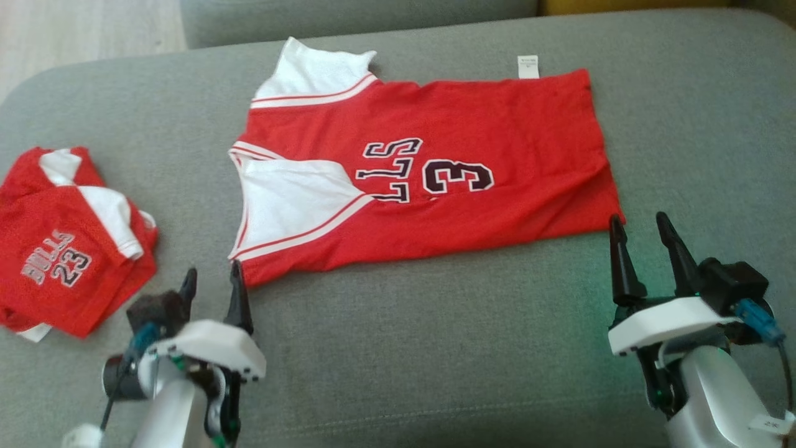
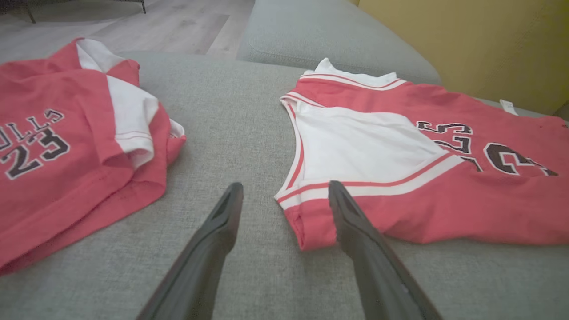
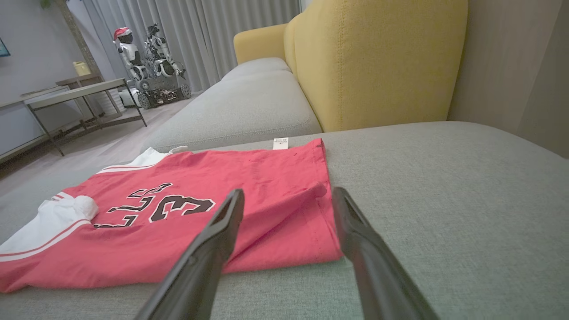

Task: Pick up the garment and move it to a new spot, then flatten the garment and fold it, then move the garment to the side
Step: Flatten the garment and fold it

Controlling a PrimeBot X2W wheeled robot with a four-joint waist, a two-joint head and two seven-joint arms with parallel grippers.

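Garment (image 1: 435, 180) lies folded between both open hands.

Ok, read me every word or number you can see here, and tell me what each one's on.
"BULLS": small folded red and white jersey, on its chest.
"23": same folded jersey, under the word.
"LLS": red and white jersey spread flat; earlier letters are covered by folded cloth.
"3": same spread jersey, beside those letters.
White fabric tag at its far edge: print too small to read.
White sticker, head view's lower right corner: blurred, unreadable.
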